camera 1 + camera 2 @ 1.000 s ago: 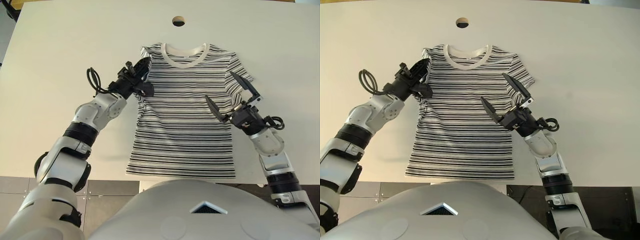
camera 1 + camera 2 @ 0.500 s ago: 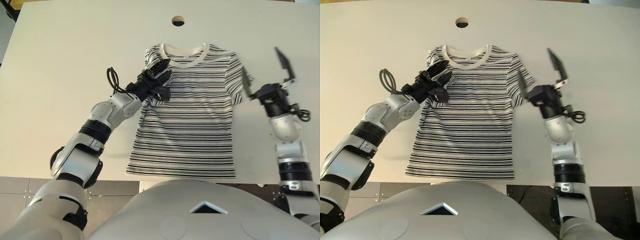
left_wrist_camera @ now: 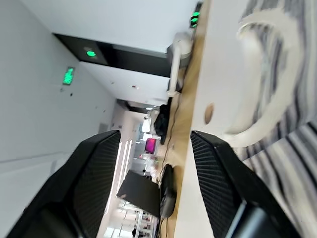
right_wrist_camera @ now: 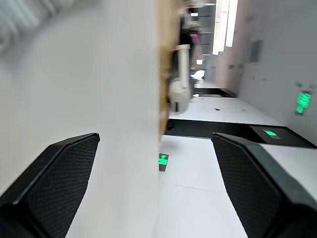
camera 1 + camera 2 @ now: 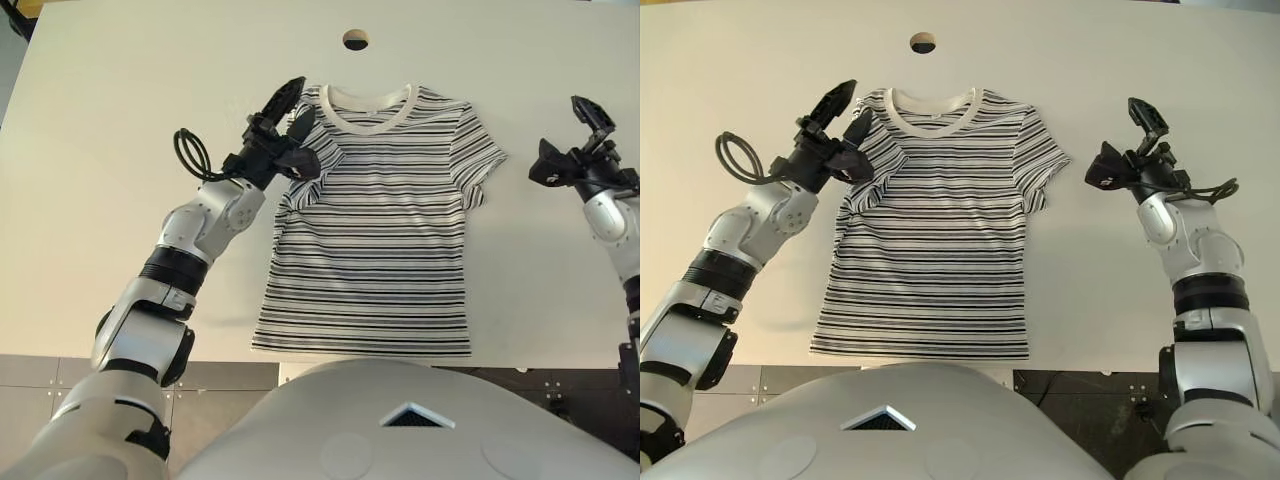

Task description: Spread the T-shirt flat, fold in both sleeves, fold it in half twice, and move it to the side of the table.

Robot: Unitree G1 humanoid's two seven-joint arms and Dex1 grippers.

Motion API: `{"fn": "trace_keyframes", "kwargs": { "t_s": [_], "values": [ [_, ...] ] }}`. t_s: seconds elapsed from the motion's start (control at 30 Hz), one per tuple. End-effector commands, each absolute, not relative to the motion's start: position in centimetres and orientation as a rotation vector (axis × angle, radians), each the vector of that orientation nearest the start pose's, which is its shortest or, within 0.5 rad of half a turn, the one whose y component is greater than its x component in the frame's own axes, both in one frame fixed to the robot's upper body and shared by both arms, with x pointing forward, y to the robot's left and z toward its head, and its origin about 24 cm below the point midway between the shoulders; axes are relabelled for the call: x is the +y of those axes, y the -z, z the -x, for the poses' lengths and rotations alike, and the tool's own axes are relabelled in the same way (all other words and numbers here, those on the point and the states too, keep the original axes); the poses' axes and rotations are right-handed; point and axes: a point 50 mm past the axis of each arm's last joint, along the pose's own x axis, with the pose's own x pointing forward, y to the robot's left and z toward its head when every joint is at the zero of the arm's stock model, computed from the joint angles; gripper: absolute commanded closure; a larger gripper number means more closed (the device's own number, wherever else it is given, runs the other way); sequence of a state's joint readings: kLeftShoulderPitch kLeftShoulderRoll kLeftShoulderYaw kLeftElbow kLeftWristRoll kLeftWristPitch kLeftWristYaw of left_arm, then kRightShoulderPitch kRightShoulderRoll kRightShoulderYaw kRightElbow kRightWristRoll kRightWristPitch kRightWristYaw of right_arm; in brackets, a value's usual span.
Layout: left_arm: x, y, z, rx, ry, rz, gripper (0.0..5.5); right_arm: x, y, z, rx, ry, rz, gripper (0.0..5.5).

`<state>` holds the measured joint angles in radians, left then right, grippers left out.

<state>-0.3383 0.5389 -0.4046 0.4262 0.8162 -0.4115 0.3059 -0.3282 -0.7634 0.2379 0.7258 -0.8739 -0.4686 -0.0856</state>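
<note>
At mid-table, collar away from the robot, the T-shirt [image 5: 375, 240] lies flat on the table [image 5: 120, 110].

Left gripper [image 5: 293, 110]: just above the shirt's left shoulder, fingers released, holding nothing. Judged reason: the left sleeve [image 5: 312, 165] is already turned in over the chest, so there is nothing to pinch there.

Right gripper [image 5: 568, 140]: over bare table, well to the right of the shirt, fingers spread wide, empty. Probably held clear ahead of approaching the right sleeve [image 5: 478, 160], which is not yet folded.

Shirt: dark and white horizontal stripes, white collar. The body is smooth and the hem lies straight along the near edge. There is a small pucker beside the folded sleeve.
</note>
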Motion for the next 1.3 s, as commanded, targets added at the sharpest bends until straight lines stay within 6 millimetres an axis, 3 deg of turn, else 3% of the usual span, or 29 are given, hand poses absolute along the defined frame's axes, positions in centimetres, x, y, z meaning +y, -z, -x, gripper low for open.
{"fn": "trace_keyframes", "kwargs": {
  "t_s": [0.03,0.23,0.53,0.73,1.0,1.3],
  "values": [
    [17.6,-6.5,-28.8,-0.502,0.240,-1.262,2.87,-27.8,-1.8,-28.3,0.075,-0.591,1.630,1.30],
    [18.4,-7.6,-28.4,-0.519,0.168,-1.228,2.87,-26.0,-1.1,-26.7,-0.009,-0.780,1.600,1.30],
    [17.9,-7.5,-28.3,-0.519,0.176,-1.210,2.87,-25.3,-1.0,-26.9,-0.020,-0.779,1.596,1.30],
    [17.9,-7.3,-28.1,-0.511,0.187,-1.204,2.84,-25.9,-0.1,-27.5,0.053,-0.741,1.601,2.48],
    [17.5,-7.0,-27.8,-0.508,0.201,-1.191,2.84,-24.8,1.2,-27.2,0.041,-0.816,1.576,3.99],
    [16.6,-7.3,-26.8,-0.533,0.230,-1.181,2.84,-25.4,1.6,-26.6,0.066,-0.834,1.559,5.16]
  ]
}}
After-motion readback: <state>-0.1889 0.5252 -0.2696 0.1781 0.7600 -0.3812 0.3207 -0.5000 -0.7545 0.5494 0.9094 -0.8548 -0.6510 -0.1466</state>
